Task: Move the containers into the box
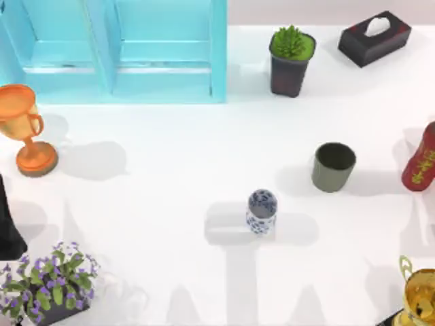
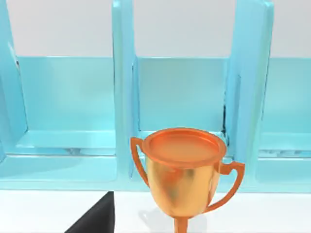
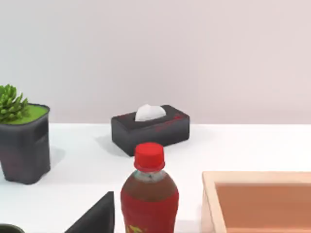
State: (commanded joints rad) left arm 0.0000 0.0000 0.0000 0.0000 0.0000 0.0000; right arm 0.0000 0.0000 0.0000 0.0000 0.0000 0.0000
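**Task items.** Olive cup stands upright on the desk at 3 o'clock of centre, mouth up, inside dark. Floral cup stands upright just off centre toward 5 o'clock. The olive cup lies at 2 o'clock from it, and the two are apart. Neither is held or touched. The tan box shows in the right wrist view, open-topped, just beside the red bottle; no cup is seen in it.

**Arms.** Left arm sits at the 9 o'clock edge, right arm at the 5 o'clock corner, both well apart from the cups. Grip state of either: cannot tell.

**Other items.**
- Cyan rack at 11 o'clock, its bays bare.
- Orange trophy at 9 o'clock, in front of the rack.
- Black pot with plant at 1 o'clock.
- Tissue box at the 2 o'clock corner.
- The bottle at the 3 o'clock edge.
- Gold trophy at the 5 o'clock corner.
- Purple flowers at the 7 o'clock corner.
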